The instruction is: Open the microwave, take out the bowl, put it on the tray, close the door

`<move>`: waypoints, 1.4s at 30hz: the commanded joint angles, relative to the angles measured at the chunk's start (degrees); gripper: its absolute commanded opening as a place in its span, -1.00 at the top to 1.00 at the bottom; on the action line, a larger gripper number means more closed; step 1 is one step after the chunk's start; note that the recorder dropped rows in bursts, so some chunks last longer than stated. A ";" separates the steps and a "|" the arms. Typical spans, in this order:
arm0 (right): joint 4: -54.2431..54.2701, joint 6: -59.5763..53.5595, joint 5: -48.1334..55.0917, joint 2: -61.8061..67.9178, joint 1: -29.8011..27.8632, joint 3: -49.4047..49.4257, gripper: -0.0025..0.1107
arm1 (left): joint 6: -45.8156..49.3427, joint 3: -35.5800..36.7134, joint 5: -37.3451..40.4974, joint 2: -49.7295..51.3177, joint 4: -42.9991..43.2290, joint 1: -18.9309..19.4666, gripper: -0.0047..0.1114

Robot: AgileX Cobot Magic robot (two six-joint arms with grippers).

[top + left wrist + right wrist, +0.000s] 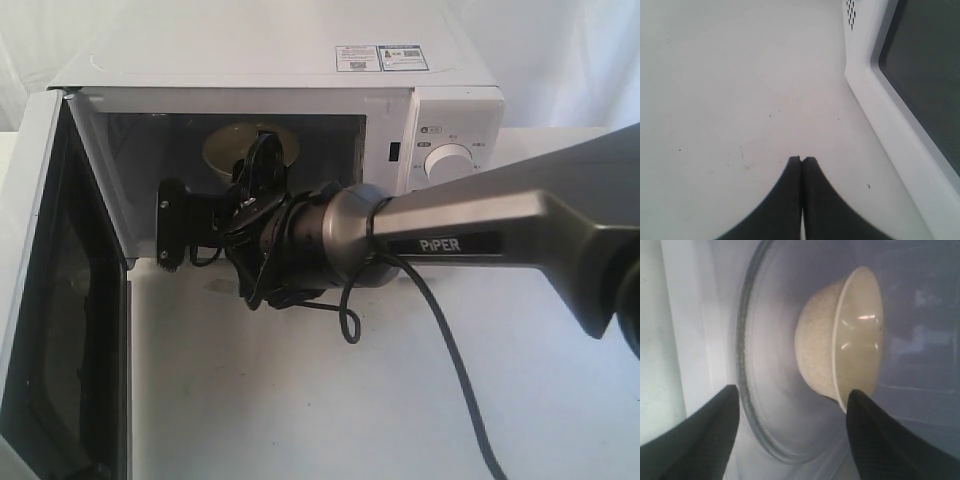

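The white microwave (pixel 300 70) stands at the back with its door (pixel 40 300) swung wide open to the left. Inside, the cream bowl (pixel 232 140) (pixel 840 355) sits on the glass turntable (pixel 775 390). My right gripper (pixel 792 395) is open at the cavity mouth, its fingers (pixel 715 425) spread, one fingertip close to the bowl's rim, nothing held. In the exterior view its tip (pixel 262 150) overlaps the bowl. My left gripper (pixel 801 160) is shut and empty over the white table, beside the door's lower edge (pixel 900 115).
The right arm (pixel 480 230) crosses the table from the right, with a black cable (pixel 440 340) hanging under it. Round dials (pixel 450 162) sit on the microwave's right panel. The tray is out of view. White table (pixel 350 400) lies in front.
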 commanded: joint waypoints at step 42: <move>-6.40 9.98 -2.43 5.40 -1.71 -7.05 -0.06 | -0.04 0.14 0.13 -0.29 -0.47 0.19 0.92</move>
